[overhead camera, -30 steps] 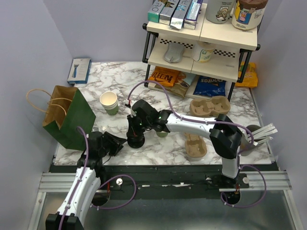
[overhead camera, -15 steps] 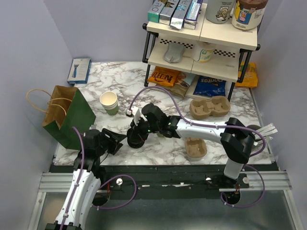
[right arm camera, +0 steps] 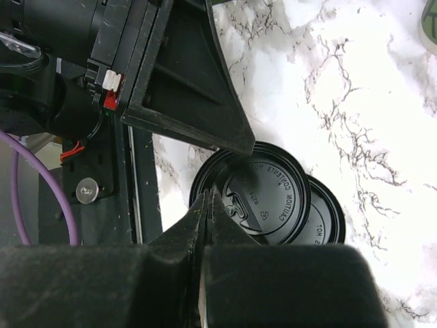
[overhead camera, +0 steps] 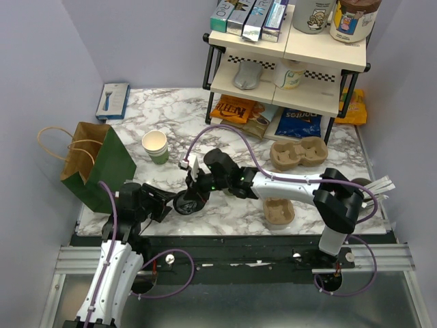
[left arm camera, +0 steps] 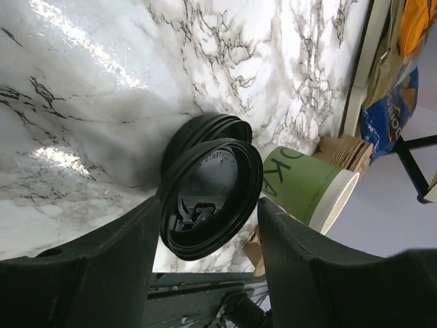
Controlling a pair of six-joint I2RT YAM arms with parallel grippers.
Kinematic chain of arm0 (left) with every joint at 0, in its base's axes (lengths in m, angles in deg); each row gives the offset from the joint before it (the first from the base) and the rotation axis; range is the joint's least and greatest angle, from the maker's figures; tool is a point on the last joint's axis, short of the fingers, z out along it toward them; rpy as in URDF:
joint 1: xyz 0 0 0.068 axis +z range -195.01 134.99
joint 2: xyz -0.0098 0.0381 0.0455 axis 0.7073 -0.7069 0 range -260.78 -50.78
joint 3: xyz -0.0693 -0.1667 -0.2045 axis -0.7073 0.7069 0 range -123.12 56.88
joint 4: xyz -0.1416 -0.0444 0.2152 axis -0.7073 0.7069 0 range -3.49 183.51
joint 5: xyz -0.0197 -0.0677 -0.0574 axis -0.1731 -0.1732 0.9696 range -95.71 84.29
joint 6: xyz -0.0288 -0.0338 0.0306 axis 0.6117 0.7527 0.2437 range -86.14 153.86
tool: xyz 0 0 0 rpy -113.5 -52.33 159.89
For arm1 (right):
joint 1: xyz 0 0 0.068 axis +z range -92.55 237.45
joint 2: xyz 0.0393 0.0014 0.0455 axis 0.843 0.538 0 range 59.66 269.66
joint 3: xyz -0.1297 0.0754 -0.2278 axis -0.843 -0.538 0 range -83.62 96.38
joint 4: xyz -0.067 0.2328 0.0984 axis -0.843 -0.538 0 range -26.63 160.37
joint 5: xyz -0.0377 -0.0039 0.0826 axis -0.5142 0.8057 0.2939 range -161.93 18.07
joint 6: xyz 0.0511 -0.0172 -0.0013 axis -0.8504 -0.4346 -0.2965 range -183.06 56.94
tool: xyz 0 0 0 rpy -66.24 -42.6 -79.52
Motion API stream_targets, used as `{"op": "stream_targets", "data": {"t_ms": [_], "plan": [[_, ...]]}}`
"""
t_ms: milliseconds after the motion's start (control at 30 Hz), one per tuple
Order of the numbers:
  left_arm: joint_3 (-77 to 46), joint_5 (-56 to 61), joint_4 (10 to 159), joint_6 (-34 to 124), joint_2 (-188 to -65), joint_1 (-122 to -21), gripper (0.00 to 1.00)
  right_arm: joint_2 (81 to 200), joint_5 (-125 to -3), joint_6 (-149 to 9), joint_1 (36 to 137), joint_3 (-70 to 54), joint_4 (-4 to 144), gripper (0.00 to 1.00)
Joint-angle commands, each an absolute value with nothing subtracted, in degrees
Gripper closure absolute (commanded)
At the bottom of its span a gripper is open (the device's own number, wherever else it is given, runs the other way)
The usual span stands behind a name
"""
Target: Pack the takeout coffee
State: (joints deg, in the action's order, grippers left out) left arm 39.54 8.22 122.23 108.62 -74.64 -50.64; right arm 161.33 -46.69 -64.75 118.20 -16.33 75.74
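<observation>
A black lid stands tilted on edge over a second black lid that lies flat on the marble. My right gripper is shut on the tilted lid at its rim, seen as a dark disc near the table's front edge. My left gripper is open, one finger on each side of that lid, close to its rim. A dark-green cup stands upright just behind the lids. Another green cup stands upright farther back.
A green paper bag stands at the left. Two brown pulp carriers lie behind and in front of my right arm. A grey cup with white sticks is at the right edge. The shelf rack fills the back.
My right gripper has turned, tipping the lid up between my left gripper's fingers. My left gripper has opened wider.
</observation>
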Motion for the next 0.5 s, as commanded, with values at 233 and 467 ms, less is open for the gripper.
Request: {"op": "stream_targets", "data": {"t_ms": [233, 467], "plan": [[38.43, 8.18, 121.84, 98.30, -81.36, -50.64, 0.35, 156.79, -56.28, -72.73, 118.45, -17.88, 77.50, 0.81], [37.81, 9.75, 118.60, 93.54, -87.51, -50.64, 0.41, 151.34, -64.09, -77.81, 118.27, -18.76, 75.83, 0.71]]}}
